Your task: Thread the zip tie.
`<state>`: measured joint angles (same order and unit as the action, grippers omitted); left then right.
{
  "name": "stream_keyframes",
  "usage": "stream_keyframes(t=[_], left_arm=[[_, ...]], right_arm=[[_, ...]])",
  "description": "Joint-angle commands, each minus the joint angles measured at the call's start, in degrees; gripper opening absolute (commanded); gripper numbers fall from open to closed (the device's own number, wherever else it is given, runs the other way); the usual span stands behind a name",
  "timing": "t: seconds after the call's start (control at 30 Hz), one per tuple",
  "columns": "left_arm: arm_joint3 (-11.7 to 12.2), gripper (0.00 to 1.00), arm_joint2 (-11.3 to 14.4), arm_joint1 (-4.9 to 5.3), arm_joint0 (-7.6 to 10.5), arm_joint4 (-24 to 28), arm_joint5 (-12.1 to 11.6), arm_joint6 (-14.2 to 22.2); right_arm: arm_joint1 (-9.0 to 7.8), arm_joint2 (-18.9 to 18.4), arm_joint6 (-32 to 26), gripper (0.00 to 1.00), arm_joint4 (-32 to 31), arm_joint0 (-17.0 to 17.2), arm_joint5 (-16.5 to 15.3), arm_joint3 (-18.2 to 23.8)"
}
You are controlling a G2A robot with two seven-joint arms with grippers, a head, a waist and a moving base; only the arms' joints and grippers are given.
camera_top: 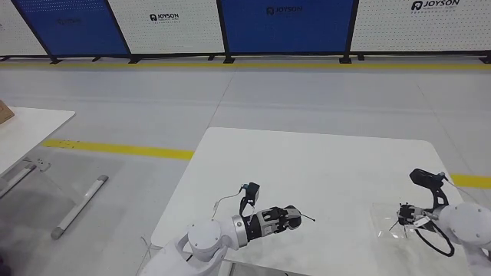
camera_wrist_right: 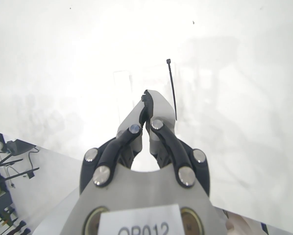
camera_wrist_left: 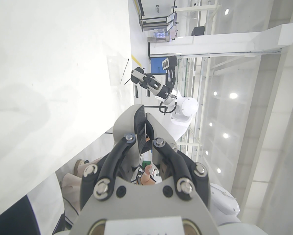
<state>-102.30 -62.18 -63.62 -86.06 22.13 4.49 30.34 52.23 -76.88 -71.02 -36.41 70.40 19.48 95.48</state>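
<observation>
Carefully: at the top view's lower centre, your left gripper [camera_top: 295, 216] is pinching a tie [camera_top: 308, 217], jaws narrow. At lower right, your right gripper [camera_wrist_right: 146, 99] is sitting pressed together beside a spare tie [camera_wrist_right: 172, 89]. You're risking the thin tail flexing, slipping, or missing the head.

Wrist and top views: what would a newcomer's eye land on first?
A black zip tie lying flat on the white table, just beside the right claw. Across the table, the left claw has a thin black strip jutting from its tip.
</observation>
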Motion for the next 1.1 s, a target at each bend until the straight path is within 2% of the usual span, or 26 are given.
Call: stream_keyframes(t=[0.0, 0.1, 0.17, 0.33, 0.4, 0.97, 1.07], left_arm=[[0.0, 0.0, 0.0, 0.0, 0.0, 0.0, 0.0, 0.0], [0.0, 0.0, 0.0, 0.0, 0.0, 0.0, 0.0, 0.0], [0.0, 0.0, 0.0, 0.0, 0.0, 0.0, 0.0, 0.0], [0.0, 0.0, 0.0, 0.0, 0.0, 0.0, 0.0, 0.0], [0.0, 0.0, 0.0, 0.0, 0.0, 0.0, 0.0, 0.0], [0.0, 0.0, 0.0, 0.0, 0.0, 0.0, 0.0, 0.0], [0.0, 0.0, 0.0, 0.0, 0.0, 0.0, 0.0, 0.0]], right_arm=[[0.05, 0.14, 0.89, 0.0, 0.04, 0.26, -0.25, -0.02], [0.22, 0.16, 4.44, 0.0, 0.5, 1.62, -0.36, 1.81], [0.37, -1.28, 8.75, 0.0, 1.73, 3.86, 0.0, 4.45], [1.22, -6.42, 21.61, 0.0, 4.34, 13.41, 0.0, 12.19], [1.71, -8.05, 24.89, 0.0, 4.9, 16.53, 0.0, 14.61], [1.78, -8.27, 25.36, 0.0, 4.87, 16.9, 0.0, 14.85], [2.09, -7.73, 28.7, 0.0, 5.38, 17.45, -0.51, 15.17]])
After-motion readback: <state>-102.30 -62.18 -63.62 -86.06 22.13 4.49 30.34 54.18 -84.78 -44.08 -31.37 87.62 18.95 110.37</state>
